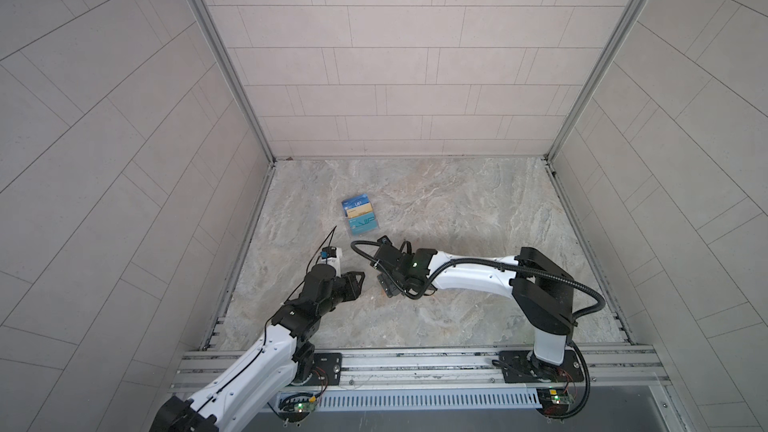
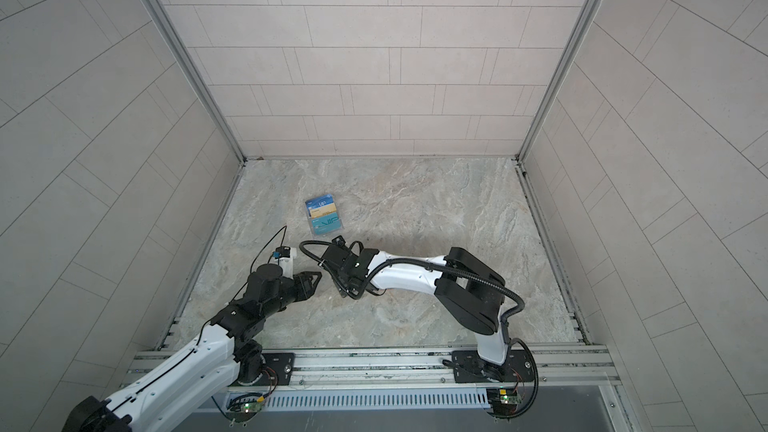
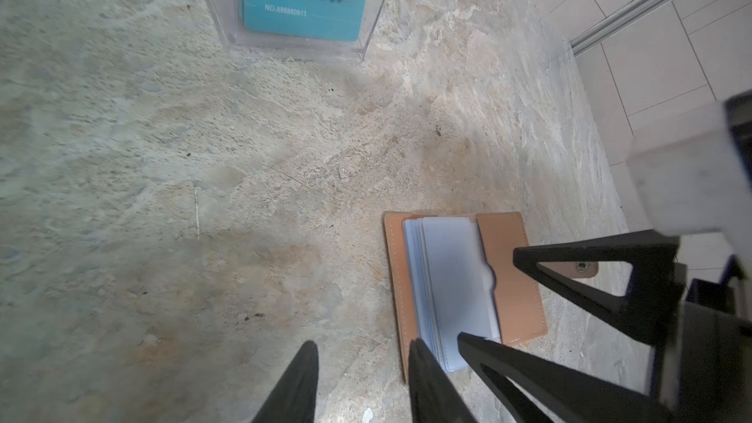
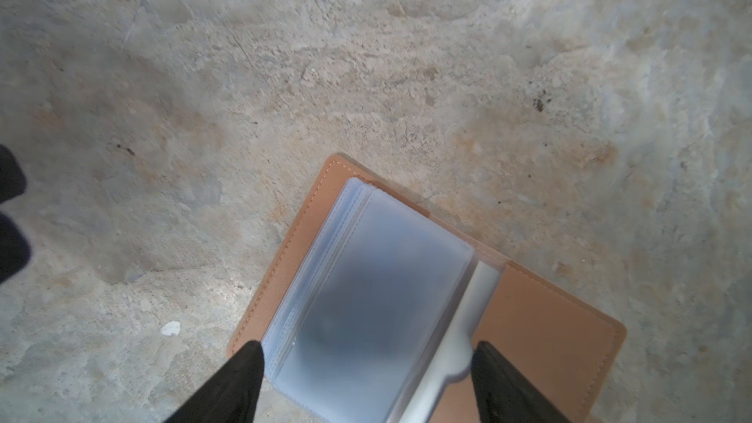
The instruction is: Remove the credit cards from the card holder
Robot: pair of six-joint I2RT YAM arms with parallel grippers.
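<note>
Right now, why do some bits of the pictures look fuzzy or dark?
Right wrist view: the right fingers sit too close to the lens, so they look soft, and a dark smudge shades the plastic sleeves of the card holder. Left wrist view: the white arm part at the edge is blurred. Both top views: the wide lens stretches the side wall tiles.

Soft, even light; my wrist views blur up close.

In both top views the walls (image 1: pixel 104 118) slant at the picture edges, and my right arm (image 1: pixel 465 280) throws only a faint shadow on the worktop (image 1: pixel 457 201). From my right wrist, the plastic sleeves of the card holder (image 4: pixel 549 319) look hazy with a dull grey patch, and my right end effector (image 4: pixel 368 343) is out-of-focus black.
</note>
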